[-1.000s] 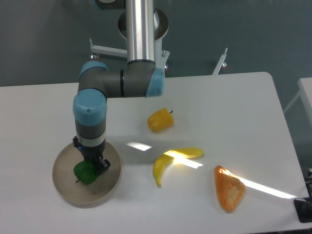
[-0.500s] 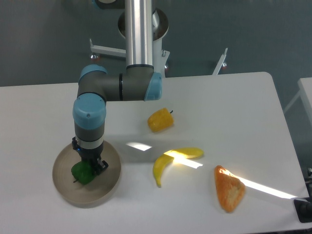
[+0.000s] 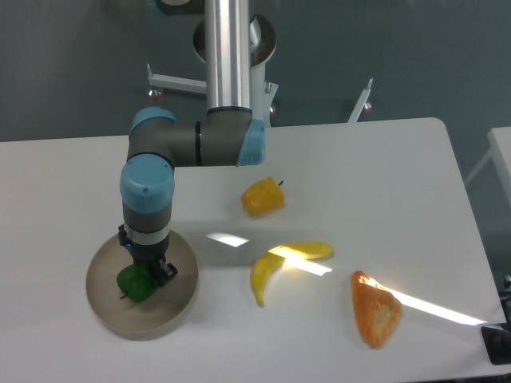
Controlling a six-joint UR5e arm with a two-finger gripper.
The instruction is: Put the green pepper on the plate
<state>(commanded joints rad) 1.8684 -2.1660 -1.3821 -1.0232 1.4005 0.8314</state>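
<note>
Across the white table [image 3: 383, 175], against a grey wall, sunlight streaks the lower right. At lower left my gripper [image 3: 148, 271] seems closed on the green pepper [image 3: 136, 283], over the plate [image 3: 108, 307].

No text, label, brand, number or sign could be read anywhere in the view.

The green pepper [image 3: 135, 284], glossy and dark, sits on the plate [image 3: 108, 315] left of centre; the plate is round, beige, low-rimmed.
</note>
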